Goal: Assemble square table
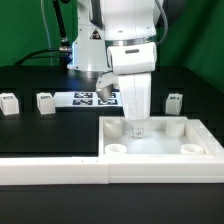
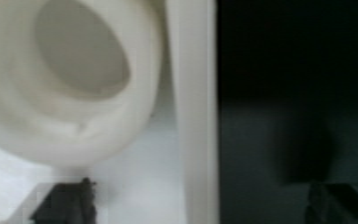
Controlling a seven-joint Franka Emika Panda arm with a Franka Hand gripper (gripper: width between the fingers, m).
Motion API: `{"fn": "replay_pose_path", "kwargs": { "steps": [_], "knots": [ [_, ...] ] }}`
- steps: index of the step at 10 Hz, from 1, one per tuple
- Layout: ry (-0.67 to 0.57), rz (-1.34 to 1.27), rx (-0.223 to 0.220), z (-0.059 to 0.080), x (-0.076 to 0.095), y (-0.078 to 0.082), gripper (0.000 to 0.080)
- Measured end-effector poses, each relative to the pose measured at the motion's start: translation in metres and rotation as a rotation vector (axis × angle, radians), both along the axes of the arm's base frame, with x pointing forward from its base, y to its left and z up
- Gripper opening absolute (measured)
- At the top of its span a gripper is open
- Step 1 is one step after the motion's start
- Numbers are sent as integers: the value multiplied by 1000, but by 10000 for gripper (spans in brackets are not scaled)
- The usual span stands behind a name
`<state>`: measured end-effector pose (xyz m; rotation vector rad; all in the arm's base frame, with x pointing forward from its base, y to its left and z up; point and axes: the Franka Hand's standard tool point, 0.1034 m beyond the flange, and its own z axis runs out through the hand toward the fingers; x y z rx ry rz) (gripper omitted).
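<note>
The square table top (image 1: 160, 140) is a white tray with a raised rim and round corner sockets, lying at the exterior view's right front. My gripper (image 1: 138, 124) hangs straight down over its far corner on the exterior view's left. In the wrist view the gripper (image 2: 197, 202) is open, its dark fingertips (image 2: 69, 203) wide apart on either side of the white rim (image 2: 190, 90), with a round socket (image 2: 78, 80) close by. Nothing is held. Three short white legs lie on the black table: two at the left (image 1: 10, 102) (image 1: 45, 101) and one at the right (image 1: 175, 101).
The marker board (image 1: 92, 98) lies flat behind the table top, partly behind the arm. A long white border rail (image 1: 55, 166) runs along the front edge. A green backdrop stands behind the table.
</note>
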<state>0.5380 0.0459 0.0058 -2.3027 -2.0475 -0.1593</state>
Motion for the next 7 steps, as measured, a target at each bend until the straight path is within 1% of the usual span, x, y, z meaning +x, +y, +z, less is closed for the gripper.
{"fn": "replay_pose_path", "kwargs": {
  "steps": [1,2,7],
  "knots": [
    [0,0,0,0,0,0,636],
    [0,0,0,0,0,0,646],
    [0,-6,0,1,0,0,649]
  ]
}}
